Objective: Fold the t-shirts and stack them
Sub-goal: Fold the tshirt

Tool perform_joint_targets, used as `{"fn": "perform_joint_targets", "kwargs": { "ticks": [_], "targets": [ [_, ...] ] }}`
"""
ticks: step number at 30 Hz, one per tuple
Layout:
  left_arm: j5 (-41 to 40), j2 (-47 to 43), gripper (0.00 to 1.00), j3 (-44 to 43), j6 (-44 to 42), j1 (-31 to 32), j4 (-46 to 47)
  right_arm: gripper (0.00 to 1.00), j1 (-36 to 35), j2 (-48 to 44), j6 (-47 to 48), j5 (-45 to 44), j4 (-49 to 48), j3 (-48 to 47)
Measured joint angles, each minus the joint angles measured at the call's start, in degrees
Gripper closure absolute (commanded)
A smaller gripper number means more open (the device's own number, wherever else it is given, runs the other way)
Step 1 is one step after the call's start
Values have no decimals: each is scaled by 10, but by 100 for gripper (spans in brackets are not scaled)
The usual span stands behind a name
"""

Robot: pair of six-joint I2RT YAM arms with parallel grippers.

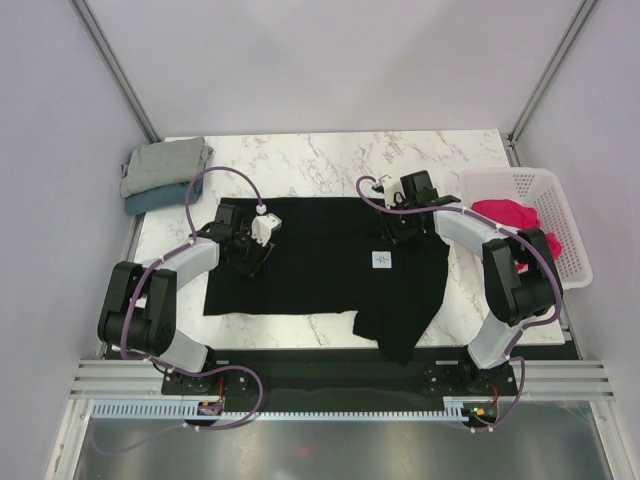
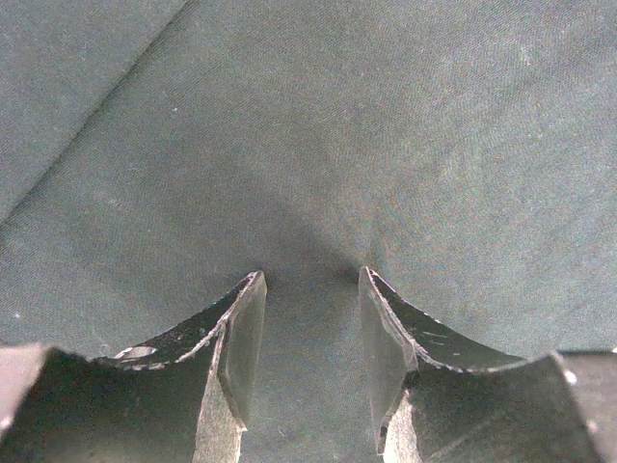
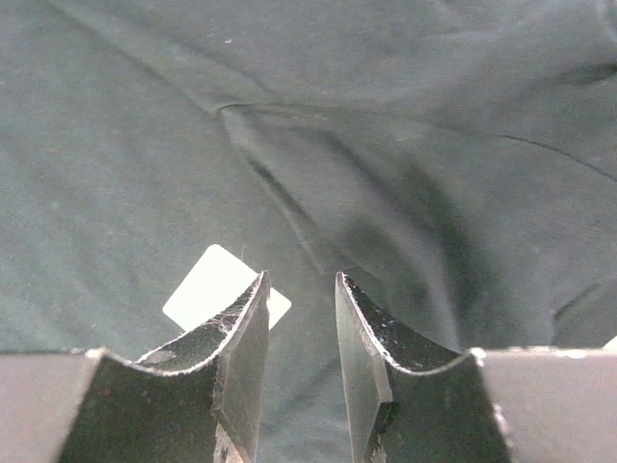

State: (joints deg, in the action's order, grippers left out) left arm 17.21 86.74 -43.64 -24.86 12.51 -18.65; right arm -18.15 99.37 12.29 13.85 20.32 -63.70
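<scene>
The black t-shirt (image 1: 320, 265) lies spread flat on the marble desk (image 1: 330, 155), one sleeve hanging over the near edge. The left pincer (image 2: 310, 280) stands apart, tips pressed on the shirt's left half. The right pincer (image 3: 301, 280) – also apart – hovers beside the white tag (image 3: 207, 280). The grey t-shirt (image 1: 165, 165) tops the blue t-shirt (image 1: 150, 200) at the far-left corner – the pink-red t-shirt (image 1: 505, 215) sits in the basket (image 1: 560, 200).

Left pincer (image 2: 310, 276), right pincer (image 3: 301, 279), both part-open
</scene>
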Motion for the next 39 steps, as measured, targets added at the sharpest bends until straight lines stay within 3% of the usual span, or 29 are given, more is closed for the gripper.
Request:
{"fn": "perform_joint_targets", "kwargs": {
  "ticks": [33,39],
  "targets": [
    [0,5,49,0,4,0,10,60,0,70,11,-12,0,-25],
    [0,5,49,0,5,0,12,70,0,73,11,-20,-2,-30]
  ]
}}
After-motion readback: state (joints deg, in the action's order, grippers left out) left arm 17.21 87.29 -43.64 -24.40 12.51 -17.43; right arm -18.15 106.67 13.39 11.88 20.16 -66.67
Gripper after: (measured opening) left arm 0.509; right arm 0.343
